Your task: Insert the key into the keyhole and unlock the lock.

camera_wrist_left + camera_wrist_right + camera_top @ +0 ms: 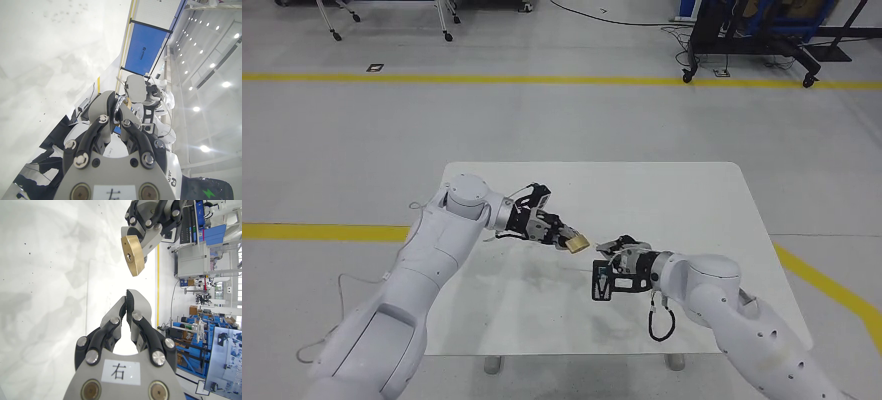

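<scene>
**A:** Where's the brass padlock (133, 255)?

**B:** Held up off the white table (692, 200). The left gripper (140, 237) pinches its shackle (117, 107), and the body juts out past the fingertips. The keyhole (129, 256) is turned toward the right gripper (126, 300) — near it, but apart.

**A:** And that gripper's fingers?

**B:** Pressed together. In its own wrist view the pads meet and hide whatever sits between them. The left wrist view looks back at it and catches a thin silvery blade poking from the fingertips — the key (120, 80), small and hard to make out.

**A:** Anything else hidden?

**B:** In the left wrist view the padlock's body is mostly behind the fingers, with the shackle's curve between them. From the top view the lock is a small brass spot between the two grippers, and the keyhole is too small to tell.
</scene>
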Controlling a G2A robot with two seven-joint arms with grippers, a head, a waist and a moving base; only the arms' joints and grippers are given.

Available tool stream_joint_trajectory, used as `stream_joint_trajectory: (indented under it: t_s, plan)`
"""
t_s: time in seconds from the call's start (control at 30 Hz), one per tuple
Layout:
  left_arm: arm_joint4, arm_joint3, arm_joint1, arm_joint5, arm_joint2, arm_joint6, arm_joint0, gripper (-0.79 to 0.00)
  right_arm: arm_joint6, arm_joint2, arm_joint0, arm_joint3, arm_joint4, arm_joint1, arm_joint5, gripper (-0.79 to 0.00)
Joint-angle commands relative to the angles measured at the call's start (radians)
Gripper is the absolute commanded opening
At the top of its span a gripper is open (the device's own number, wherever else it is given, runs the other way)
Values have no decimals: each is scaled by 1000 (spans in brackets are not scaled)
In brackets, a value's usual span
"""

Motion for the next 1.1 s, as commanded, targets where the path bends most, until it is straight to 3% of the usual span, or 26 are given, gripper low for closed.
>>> stream_joint_trajectory:
  t_s: [0.0, 0.2, 0.6, 0.9, 1.07]
  plan:
    - [3, -8, 1, -2, 2, -6, 3, -785, 23, -18, 14, 7, 3, -5, 4, -785]
    - [11, -23, 3, -1, 9, -6, 8, -785, 71, -63, 44, 15, 14, -19, 8, -785]
    - [9, -29, 6, 11, 9, 27, 12, -785, 51, -81, 47, -26, -1, -23, -18, -785]
    - [-35, -21, 11, 31, -22, 91, 15, -785, -22, 86, -17, -44, 106, -4, 5, -785]
    - [-35, -21, 11, 31, -22, 91, 15, -785, -22, 86, -17, -44, 106, -4, 5, -785]
